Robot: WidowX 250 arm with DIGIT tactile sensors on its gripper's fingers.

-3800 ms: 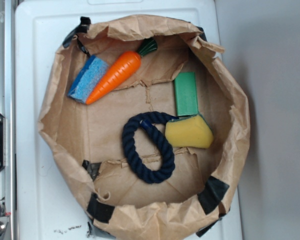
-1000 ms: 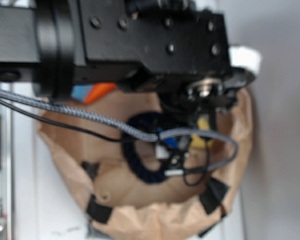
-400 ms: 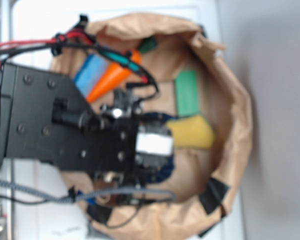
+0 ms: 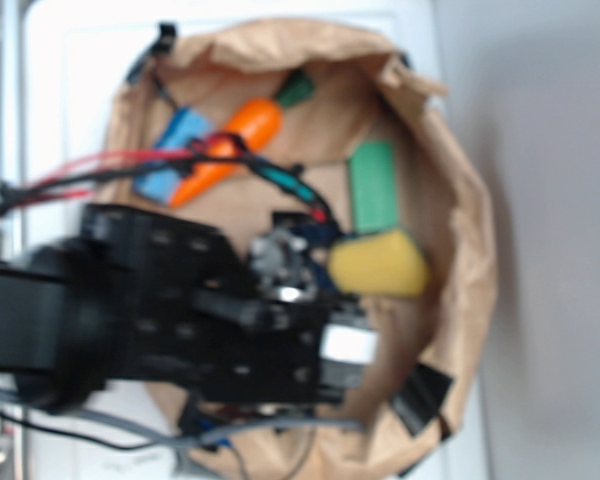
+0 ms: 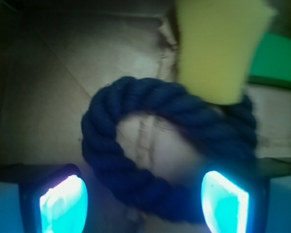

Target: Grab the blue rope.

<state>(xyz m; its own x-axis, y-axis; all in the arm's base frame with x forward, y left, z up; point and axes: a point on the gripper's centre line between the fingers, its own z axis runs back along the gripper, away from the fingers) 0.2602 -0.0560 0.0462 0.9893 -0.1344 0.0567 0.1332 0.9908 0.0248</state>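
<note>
I am in the approach step: my end effector (image 5: 144, 201) is wide open over the rope (image 5: 155, 145), which touches the yellow sponge (image 5: 218, 46), so next I should descend and close.

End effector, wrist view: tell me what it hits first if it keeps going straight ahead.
Most likely the thick dark navy twisted rope ring: its near strand lies between the open end effector fingers. The yellow sponge wedge sits farther on. Depth is blurry, so contact distance is unclear.
</note>
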